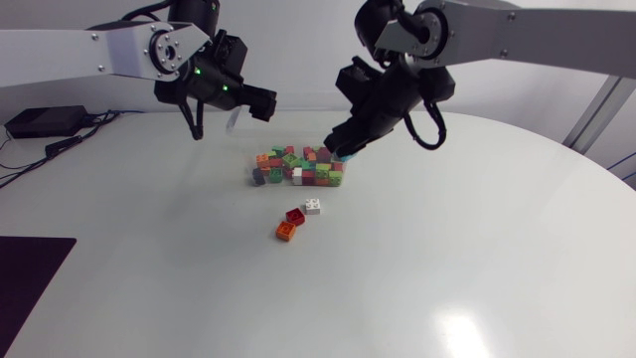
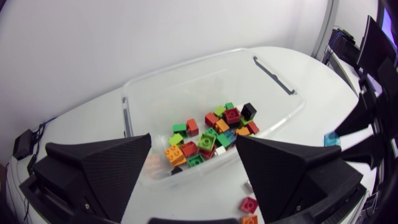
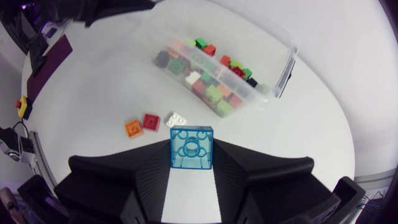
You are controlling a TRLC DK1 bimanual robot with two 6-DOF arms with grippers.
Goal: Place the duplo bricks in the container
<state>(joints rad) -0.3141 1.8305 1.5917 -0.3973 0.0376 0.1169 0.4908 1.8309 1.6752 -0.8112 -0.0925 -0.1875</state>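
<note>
From above, my right gripper (image 1: 343, 149) hangs just outside the near-right end of the clear container (image 1: 250, 159), clamped on a blue brick (image 1: 348, 156) that sits well higher than the heap of bricks (image 1: 298, 167) already inside. My left gripper (image 1: 260, 102) hovers off the far-left side, clear of the rim. Out on the table (image 1: 477, 268), a white brick (image 1: 312, 206), a red brick (image 1: 295, 215) and an orange brick (image 1: 286, 231) wait in a short line near the container. Over to the left wrist view: the left gripper's fingers (image 2: 93, 171) stand wide apart with nothing between them, looking down into the container (image 2: 273, 78), and the blue brick (image 2: 331, 138) shows off to the side, seemingly outside the wall from this angle. Now the right wrist view: the blue brick (image 3: 191, 147) is pinched squarely from both sides, studs up, and the container (image 3: 283, 62) lies ahead, not yet directly under the fingers. So the call is to carry the blue brick in over the heap, well past the rim, bring it low before letting go so it does not bounce out, and part the fingers evenly. I reckon the three loose ones come after.
</note>
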